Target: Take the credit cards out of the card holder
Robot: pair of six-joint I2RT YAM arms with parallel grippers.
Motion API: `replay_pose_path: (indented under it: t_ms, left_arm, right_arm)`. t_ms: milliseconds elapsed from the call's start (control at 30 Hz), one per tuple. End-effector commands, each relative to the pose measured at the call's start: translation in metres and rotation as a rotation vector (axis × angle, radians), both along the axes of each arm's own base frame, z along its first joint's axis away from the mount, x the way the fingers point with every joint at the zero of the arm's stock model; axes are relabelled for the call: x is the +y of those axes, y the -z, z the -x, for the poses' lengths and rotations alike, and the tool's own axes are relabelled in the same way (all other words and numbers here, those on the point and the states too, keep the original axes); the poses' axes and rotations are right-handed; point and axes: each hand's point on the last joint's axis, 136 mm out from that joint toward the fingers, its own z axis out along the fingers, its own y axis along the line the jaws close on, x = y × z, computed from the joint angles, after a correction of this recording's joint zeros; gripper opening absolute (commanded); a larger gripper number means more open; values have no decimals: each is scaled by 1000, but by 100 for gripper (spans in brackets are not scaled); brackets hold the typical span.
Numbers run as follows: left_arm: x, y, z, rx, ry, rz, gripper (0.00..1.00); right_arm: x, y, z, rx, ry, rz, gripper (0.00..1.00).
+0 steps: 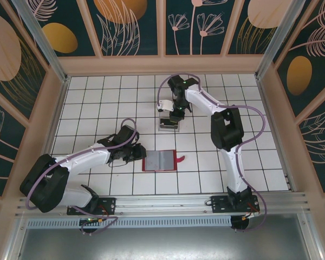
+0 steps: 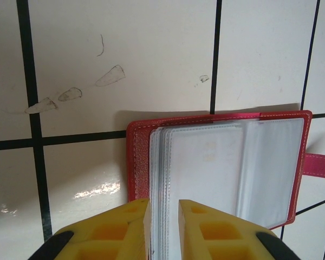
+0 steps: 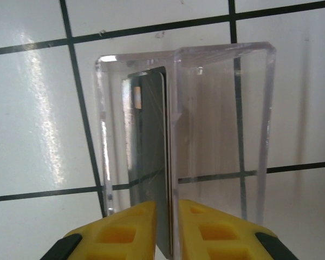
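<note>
The card holder (image 1: 160, 161), a red wallet, lies open on the white tiled table, its closure tab (image 2: 319, 165) pointing right. In the left wrist view its clear pockets (image 2: 206, 168) look pale. My left gripper (image 2: 163, 201) is at the wallet's left edge (image 1: 136, 154), partly open around the stacked edges of the pocket leaves. One dark grey credit card (image 3: 146, 141) stands on edge in the left compartment of a clear tray (image 3: 222, 108). My right gripper (image 3: 167, 205) hangs over the tray (image 1: 174, 115), jaws slightly parted with the card's near edge and the tray's divider between them.
The clear tray (image 1: 168, 124) sits a few tiles behind the wallet. Wooden walls with painted panels enclose the table on three sides. Metal rails and both arm bases run along the near edge.
</note>
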Motion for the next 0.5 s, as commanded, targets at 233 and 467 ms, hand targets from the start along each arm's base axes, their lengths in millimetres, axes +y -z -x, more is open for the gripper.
replay_pose_path:
  t_ms: [233,467]
  left_arm:
    - [5,-2,-2,-20,-6,-28,22]
    - [4,-9,-13,-68,-6,-47,21]
  right_arm:
    - [13,-66,-2,-162,87,-158,19]
    - [28,-77,19,-87,357,-279,21]
